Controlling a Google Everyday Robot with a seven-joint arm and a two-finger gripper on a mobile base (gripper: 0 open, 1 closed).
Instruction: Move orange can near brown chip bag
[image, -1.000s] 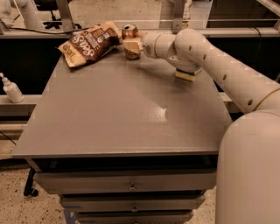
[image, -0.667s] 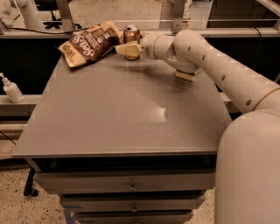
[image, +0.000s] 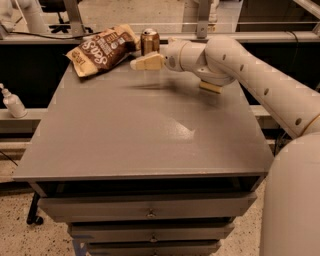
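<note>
Inspection covered a grey table (image: 140, 135) occupying the centre of the frame, with drawers (image: 150, 207) stacked below its front edge.

The orange can (image: 150, 41) stood upright at the far edge of the table, in the upper middle of the frame, its silver top facing up. The brown chip bag (image: 102, 50) lay flat at the far left corner of the table, upper left of the frame, with white lettering facing up and a tan end toward the left. The can stood just beside the right end of the bag; whether the two were touching could not be determined.

The white arm (image: 250, 75) entered from the right edge of the frame and reached leftward across the far part of the table. The gripper (image: 137, 63) sat just in front of and slightly below the can in the frame, pointing left toward the bag, raised above the tabletop. It held nothing, and the can stood free of it. The gripper was fully open.

A tan block-shaped object (image: 210, 87) showed beneath the arm near the right side of the table, partly hidden. A white bottle (image: 13, 104) stood off the table at the left edge of the frame.
</note>
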